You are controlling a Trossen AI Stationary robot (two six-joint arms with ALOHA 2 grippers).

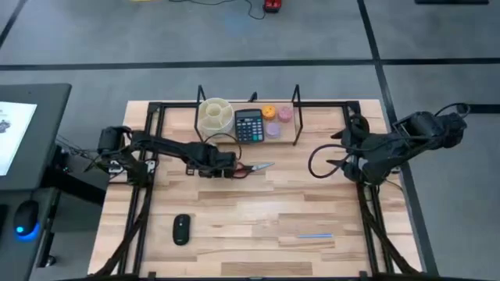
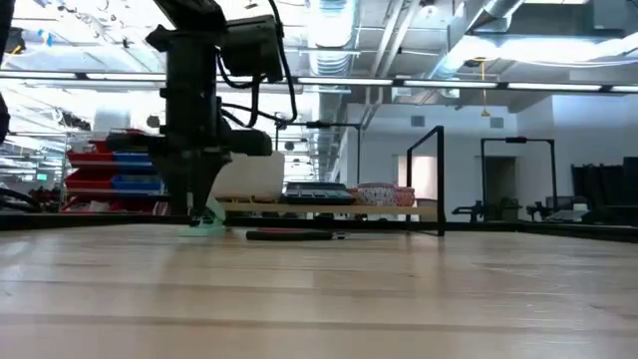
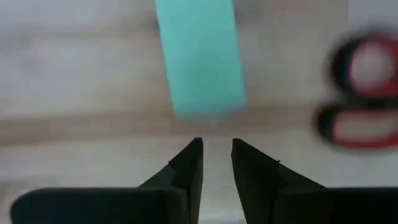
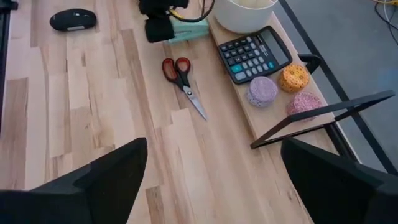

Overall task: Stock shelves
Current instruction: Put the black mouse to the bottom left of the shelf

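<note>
The shelves (image 1: pixel 308 131) stand at the table's far middle, a pale plank between black uprights. On it sit a cream round tub (image 1: pixel 214 114), a calculator (image 1: pixel 249 125) and three small cupcakes (image 4: pixel 278 88). A mint-green block (image 3: pixel 199 56) lies flat on the table just ahead of my left gripper (image 3: pixel 216 146), whose fingers stand a narrow gap apart, short of the block's near end. Red-handled scissors (image 4: pixel 181 81) lie beside it. My right gripper (image 4: pixel 214 186) hovers wide open at the table's right, holding nothing.
A black mouse (image 1: pixel 181 229) lies near the front left and a blue pen (image 1: pixel 316 235) near the front right. Bare tabletop spreads between them and the scissors. Black frame rails (image 1: pixel 367 211) run along the table's sides.
</note>
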